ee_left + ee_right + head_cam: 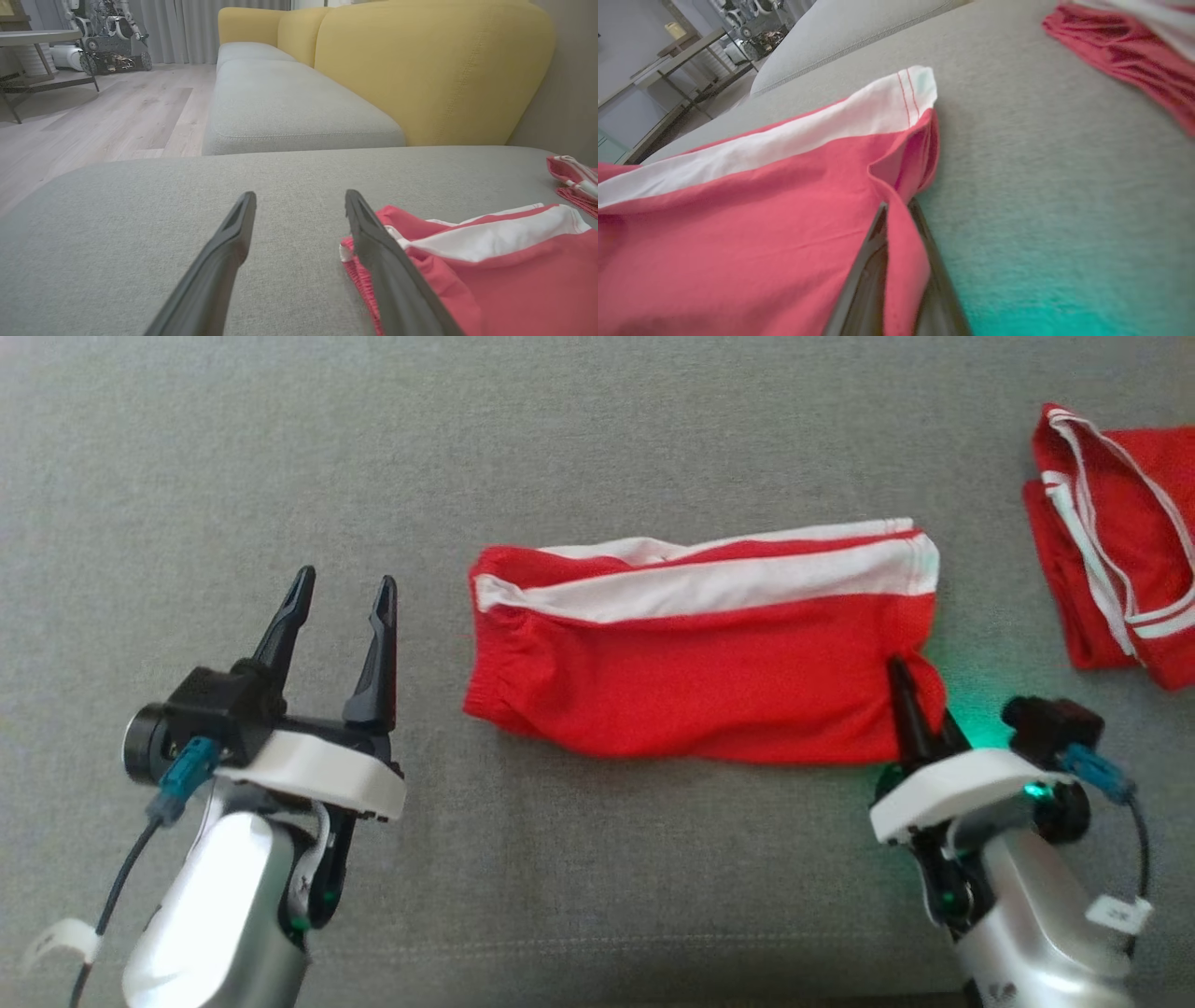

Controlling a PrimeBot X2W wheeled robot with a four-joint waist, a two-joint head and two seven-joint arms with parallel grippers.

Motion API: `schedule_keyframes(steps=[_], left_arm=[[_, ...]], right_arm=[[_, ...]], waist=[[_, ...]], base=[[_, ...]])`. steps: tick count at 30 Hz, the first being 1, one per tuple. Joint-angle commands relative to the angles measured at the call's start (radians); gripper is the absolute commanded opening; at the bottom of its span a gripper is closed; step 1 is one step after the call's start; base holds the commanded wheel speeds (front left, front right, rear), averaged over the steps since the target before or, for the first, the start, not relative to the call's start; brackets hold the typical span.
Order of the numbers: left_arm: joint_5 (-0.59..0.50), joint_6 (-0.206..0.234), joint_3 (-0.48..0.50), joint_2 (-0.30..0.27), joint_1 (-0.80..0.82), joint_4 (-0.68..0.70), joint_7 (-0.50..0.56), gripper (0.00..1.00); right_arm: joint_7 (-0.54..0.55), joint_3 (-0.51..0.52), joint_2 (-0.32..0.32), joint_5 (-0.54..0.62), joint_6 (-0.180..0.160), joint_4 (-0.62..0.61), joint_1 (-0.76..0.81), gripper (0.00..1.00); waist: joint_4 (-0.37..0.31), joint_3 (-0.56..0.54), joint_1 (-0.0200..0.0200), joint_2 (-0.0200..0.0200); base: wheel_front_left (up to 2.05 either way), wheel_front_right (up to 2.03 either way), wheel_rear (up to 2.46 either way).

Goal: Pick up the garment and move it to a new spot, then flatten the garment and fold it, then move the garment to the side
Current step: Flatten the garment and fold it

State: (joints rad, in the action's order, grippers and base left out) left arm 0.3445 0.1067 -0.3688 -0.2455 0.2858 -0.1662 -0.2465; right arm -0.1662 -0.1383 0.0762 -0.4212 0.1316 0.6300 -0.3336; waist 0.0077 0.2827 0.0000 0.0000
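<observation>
Pinching one garment (pixel 700 672), right hand (pixel 901 672); second garment (pixel 1111 541) apart.

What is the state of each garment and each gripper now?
shorts: folded, lying on the grey cushion, one corner pinched.
second garment: lying apart, untouched.
left gripper: open, holding nothing.
right gripper: shut on the shorts.
</observation>
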Motion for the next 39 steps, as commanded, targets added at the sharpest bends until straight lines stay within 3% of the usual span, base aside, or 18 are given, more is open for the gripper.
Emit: schedule_keyframes(steps=[1,10,18,22,33,34,35,36,39], left_arm=[[0.0,0.009,0.045,-0.031,0.002,0.038,0.003,1.0],[0.008,0.012,0.036,-0.035,-0.008,0.054,0.017,1.0],[0.014,0.015,0.025,-0.027,-0.014,0.05,0.015,1.0],[0.018,0.012,0.018,-0.02,-0.011,0.044,0.012,1.0],[0.02,0.009,0.006,0.001,0.004,0.032,0.0,1.0],[0.02,0.008,0.006,0.001,0.004,0.029,-0.001,1.0],[0.02,0.008,0.006,0.002,0.005,0.027,-0.002,1.0],[0.02,0.008,0.006,0.002,0.006,0.026,-0.003,1.0],[0.021,0.008,0.008,0.001,0.007,0.022,-0.005,1.0]], right_arm=[[0.008,0.004,-0.009,0.008,-0.001,-0.055,0.014,0.0],[0.109,0.041,-0.02,0.081,-0.001,-0.254,0.028,0.0],[0.243,-0.172,-0.025,0.107,-0.001,-0.451,-0.07,0.0],[0.276,-0.326,-0.026,0.039,-0.001,-0.452,-0.108,0.0],[0.231,-0.523,-0.026,-0.13,-0.001,-0.274,-0.14,0.0],[0.224,-0.538,-0.026,-0.142,-0.001,-0.262,-0.144,0.04],[0.216,-0.55,-0.026,-0.153,-0.001,-0.251,-0.148,0.45],[0.203,-0.559,-0.026,-0.158,-0.001,-0.244,-0.154,1.0],[0.163,-0.586,-0.026,-0.189,-0.001,-0.242,-0.168,1.0]], waist=[[-0.007,-0.005,0.0,0.0],[-0.004,-0.027,0.0,0.0],[0.03,-0.052,0.0,0.0],[0.061,-0.054,0.0,0.0],[0.112,-0.031,0.0,0.0],[0.113,-0.03,0.0,0.0],[0.114,-0.029,0.0,0.0],[0.113,-0.028,0.0,0.0],[0.107,-0.026,0.0,0.0]], base=[[0.0,0.0,0.0],[0.0,0.0,0.0],[0.0,0.0,0.0],[0.0,0.0,0.0],[0.0,0.0,0.0],[0.0,0.0,0.0],[0.0,0.0,0.0],[0.0,0.0,0.0],[0.0,0.0,0.0]])
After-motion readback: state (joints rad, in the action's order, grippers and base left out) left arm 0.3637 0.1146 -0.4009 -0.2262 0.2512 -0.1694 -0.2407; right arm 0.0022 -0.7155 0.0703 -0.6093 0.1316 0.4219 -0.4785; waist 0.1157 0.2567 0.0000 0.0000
